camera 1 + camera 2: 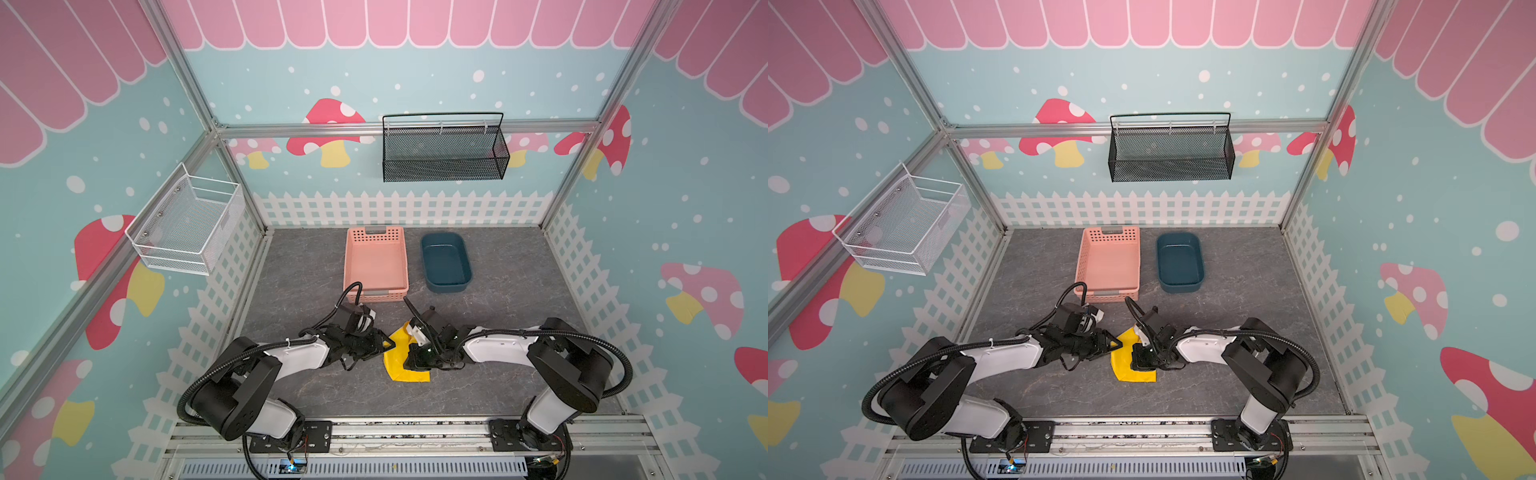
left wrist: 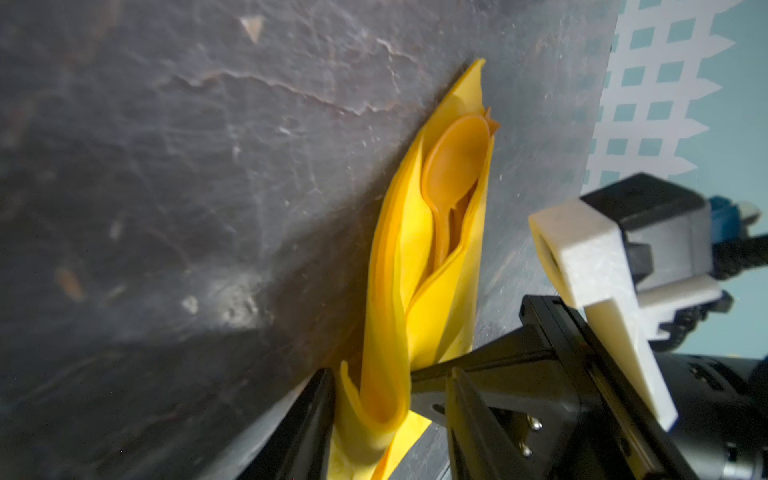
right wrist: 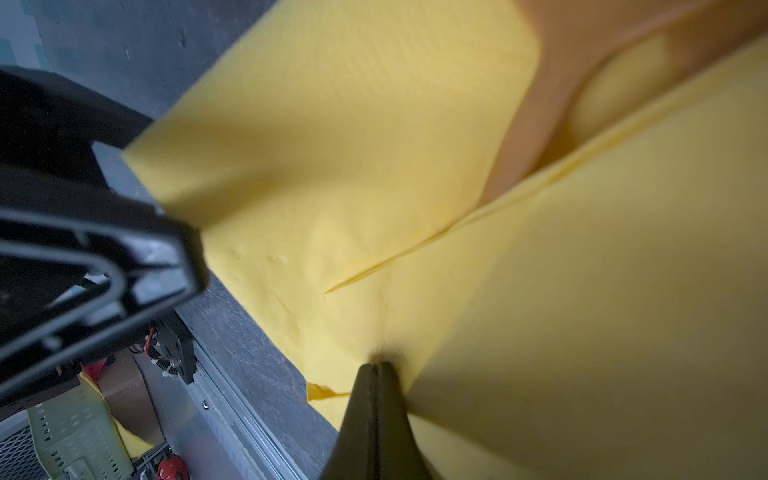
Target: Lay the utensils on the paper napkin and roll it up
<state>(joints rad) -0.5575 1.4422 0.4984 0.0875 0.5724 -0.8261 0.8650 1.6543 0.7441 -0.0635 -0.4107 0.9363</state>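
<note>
- Left jaws: apart, astride the paper napkin [image 2: 386,332] fold.
- Right jaws: pinched shut on napkin.
- Risk we note: loose roll unfurls, spoon [image 2: 455,162] slides out.

Grey table [image 1: 498,332] bears napkin [image 1: 401,368], pink basket [image 1: 347,266], blue tub [image 1: 448,286]

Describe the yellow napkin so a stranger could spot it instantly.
On the grey stone-look tabletop, look front and centre. The bright yellow paper napkin lies there, loosely folded around an orange plastic spoon, unlike the rigid pink plastic basket and dark blue tub behind.
</note>
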